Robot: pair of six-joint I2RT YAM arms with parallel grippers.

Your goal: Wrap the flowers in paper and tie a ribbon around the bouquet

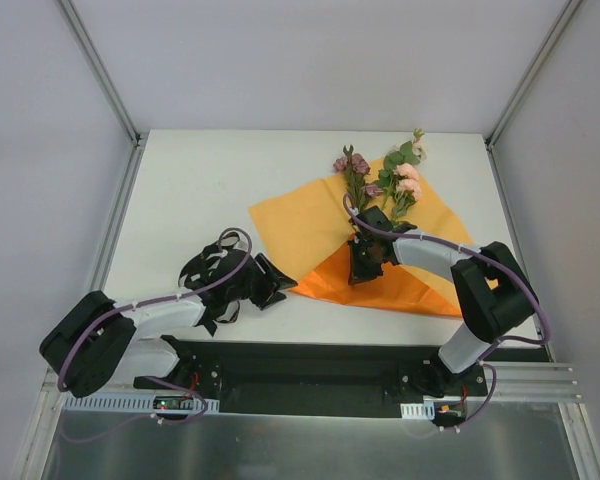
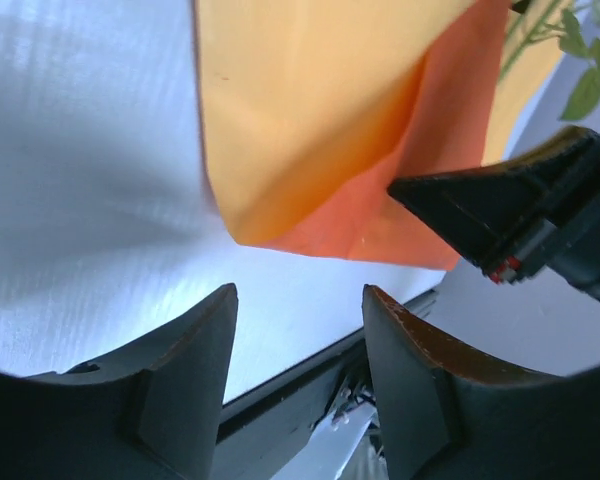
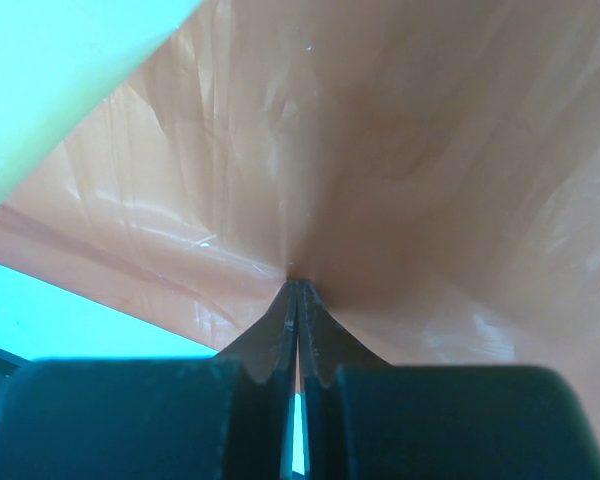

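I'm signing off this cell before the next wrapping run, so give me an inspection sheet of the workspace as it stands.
Surface: white table, no marks seen.
Job's things: orange paper lies spread, with its near part folded up. The flowers lie on it, blooms past its far edge. Ribbon: black, on the table's left side, partly under the left arm.
Clutter: nothing seen.
Grippers: right gripper is shut, pinching the folded part of the paper. Left gripper is open and empty, just short of the paper's near-left corner.
Cables: a purple cable runs along each arm; neither touches the paper.
Surroundings: white walls with metal frame posts.
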